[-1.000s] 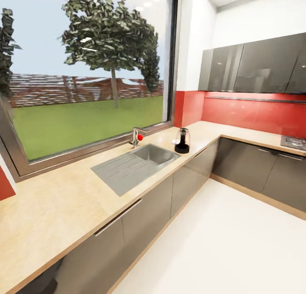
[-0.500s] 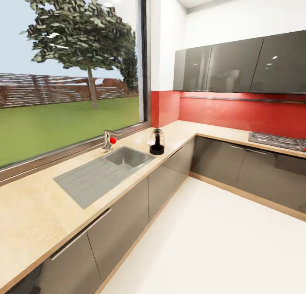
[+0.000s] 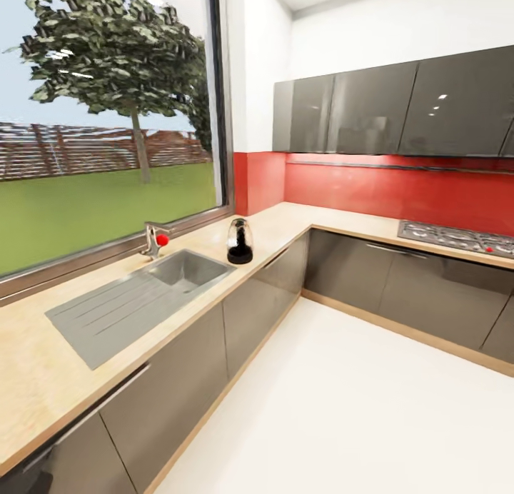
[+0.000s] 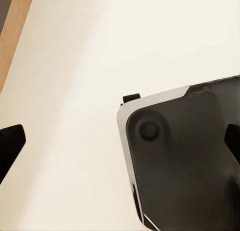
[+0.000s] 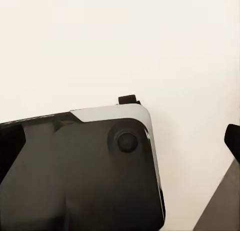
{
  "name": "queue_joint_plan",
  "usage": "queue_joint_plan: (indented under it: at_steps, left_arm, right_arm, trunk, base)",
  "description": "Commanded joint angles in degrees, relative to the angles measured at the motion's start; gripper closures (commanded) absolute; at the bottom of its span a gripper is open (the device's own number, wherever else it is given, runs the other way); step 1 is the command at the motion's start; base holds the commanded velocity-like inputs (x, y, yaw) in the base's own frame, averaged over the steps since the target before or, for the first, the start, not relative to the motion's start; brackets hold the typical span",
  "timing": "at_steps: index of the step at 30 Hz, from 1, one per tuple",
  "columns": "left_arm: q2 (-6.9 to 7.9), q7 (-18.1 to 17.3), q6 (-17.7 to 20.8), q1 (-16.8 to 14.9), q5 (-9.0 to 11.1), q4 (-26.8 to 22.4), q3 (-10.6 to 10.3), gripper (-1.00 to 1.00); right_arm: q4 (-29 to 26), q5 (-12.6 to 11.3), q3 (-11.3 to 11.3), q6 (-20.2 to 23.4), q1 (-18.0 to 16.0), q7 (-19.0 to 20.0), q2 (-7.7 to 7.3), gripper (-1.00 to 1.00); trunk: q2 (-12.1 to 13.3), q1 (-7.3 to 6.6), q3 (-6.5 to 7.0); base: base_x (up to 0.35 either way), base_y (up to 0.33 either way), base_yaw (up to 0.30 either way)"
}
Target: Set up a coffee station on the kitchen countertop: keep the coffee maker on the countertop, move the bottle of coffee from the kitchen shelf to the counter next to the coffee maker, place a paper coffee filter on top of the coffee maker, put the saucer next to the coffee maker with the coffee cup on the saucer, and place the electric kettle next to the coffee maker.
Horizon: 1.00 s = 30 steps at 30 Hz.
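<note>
The electric kettle (image 3: pixel 239 241) stands upright on the tan bench (image 3: pixel 43 380), just beside the far end of the steel sink (image 3: pixel 143 294) and close to the bench's front edge, with the tap (image 3: pixel 154 238) at the window side. That position is the main worry: a hurried reach could catch its rounded glass body or loop handle and push it toward the basin or off the edge. I judge the robot to be in transit, so a base that stops too far off or skewed would force a stretched, clumsy approach. No coffee maker, jar, filter, saucer or cup can be made out on the visible stretch of bench, so where the station belongs cannot be judged. In the left wrist view the left pincer (image 4: pixel 120 146) shows dark fingertips at opposite borders, so it reads as spread, over the pale floor (image 4: pixel 100 51) and the robot's dark base (image 4: pixel 185 161). The right pincer (image 5: pixel 120 141) is cut off; whether it is spread, I cannot tell. The hob (image 3: pixel 457 237) is clipped at the frame's edge.
</note>
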Motion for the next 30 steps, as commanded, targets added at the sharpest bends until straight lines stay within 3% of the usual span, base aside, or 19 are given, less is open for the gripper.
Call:
queue_joint_plan:
  at_steps: [1,18,30]
  left_arm:
    - [-0.04,-0.4,-0.1,0.0,-0.5,-0.1,0.5,-1.00]
    - [0.03,-0.3,-0.1,0.0,-0.4,-0.1,0.6,-1.00]
    - [0.03,-0.3,-0.1,0.0,-0.2,-0.2,0.8,-1.00]
  right_arm:
    - [0.0,-0.5,0.5,-0.1,0.0,-0.2,-0.02,-1.00]
    - [0.0,-0.5,0.5,-0.1,0.0,-0.2,0.02,-1.00]
    - [0.1,-0.3,0.7,-0.1,0.0,-0.3,0.05,-1.00]
  trunk:
    - [0.0,0.04,-0.04]
    - [0.0,0.04,-0.04]
    - [0.0,0.04,-0.04]
  base:
    - [0.204,-0.227,0.016]
    - [0.233,-0.207,0.204]
    - [0.264,-0.165,0.008]
